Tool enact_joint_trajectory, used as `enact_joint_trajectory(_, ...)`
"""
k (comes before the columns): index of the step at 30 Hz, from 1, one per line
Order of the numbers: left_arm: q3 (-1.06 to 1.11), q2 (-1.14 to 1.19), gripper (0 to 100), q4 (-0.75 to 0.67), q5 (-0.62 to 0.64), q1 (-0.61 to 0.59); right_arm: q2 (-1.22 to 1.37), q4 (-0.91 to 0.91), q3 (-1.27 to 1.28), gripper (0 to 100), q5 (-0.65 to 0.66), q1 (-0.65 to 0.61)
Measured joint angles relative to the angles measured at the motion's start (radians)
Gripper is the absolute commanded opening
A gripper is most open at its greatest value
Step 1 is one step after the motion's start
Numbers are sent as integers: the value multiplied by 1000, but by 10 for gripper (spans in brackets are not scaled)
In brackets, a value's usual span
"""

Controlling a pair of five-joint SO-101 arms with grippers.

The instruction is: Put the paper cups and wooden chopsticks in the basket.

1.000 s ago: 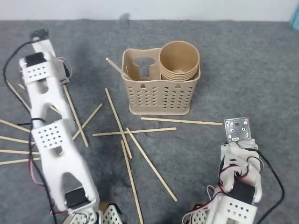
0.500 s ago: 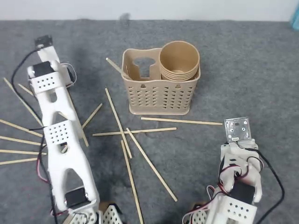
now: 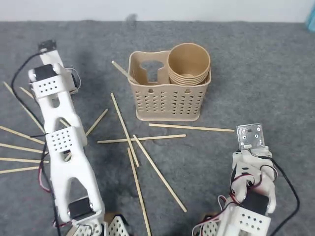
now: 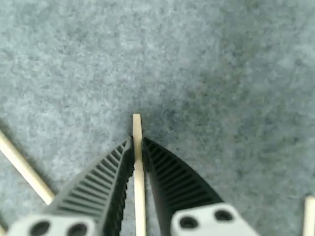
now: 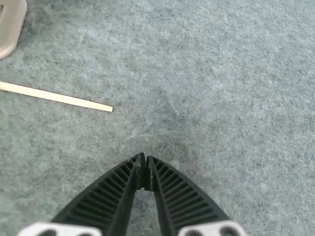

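Our left tool (image 4: pixel 137 143) is pinching a wooden chopstick (image 4: pixel 136 125) between its ribbed black fingers. The stick's blunt end pokes a little past the fingertips, close over the grey table (image 4: pixel 236 73). Near the tool, a second stick (image 4: pixel 24 167) lies flat on the table.

In the high view we see the left arm (image 3: pixel 56 132) stretched from the near left edge toward the far left. It reaches over a scatter of loose chopsticks (image 3: pixel 15 132) lying on the left side of the table.

The basket (image 3: pixel 165 103) stands upright in the far middle of the table. The paper cups (image 3: pixel 188 73), nested in one stack, sit in its right compartment, with their rims above the basket's edge. A leaning chopstick (image 3: pixel 122 70) rests at the basket's far left corner, and we cannot tell whether its lower end is inside.

On the near side of the basket, a long stick (image 3: pixel 191 128) lies left to right, close to the basket's foot. Farther toward us, several crossed sticks (image 3: pixel 124 129) lie flat on the table.

Our right tool (image 5: pixel 145 162) has its fingers pressed together on nothing, above the table. The right arm (image 3: pixel 251 191) sits folded at the near right.
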Motion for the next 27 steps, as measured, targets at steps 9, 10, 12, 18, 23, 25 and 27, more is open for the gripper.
enact_joint_trajectory(9,49,-252,10,0,0,-74,0,0,0,8,0,0)
enact_joint_trajectory(10,84,-288,10,0,0,-80,0,0,0,8,0,0)
enact_joint_trajectory(12,176,-373,10,0,0,-87,0,0,0,8,0,0)
enact_joint_trajectory(18,571,-712,10,0,0,-83,0,0,0,8,0,0)
enact_joint_trajectory(23,944,-1085,10,5,3,-31,0,0,0,8,0,0)
enact_joint_trajectory(25,1085,-1237,10,0,0,-3,0,0,0,8,0,0)
enact_joint_trajectory(27,1223,-1384,10,-43,0,17,0,0,0,8,0,0)
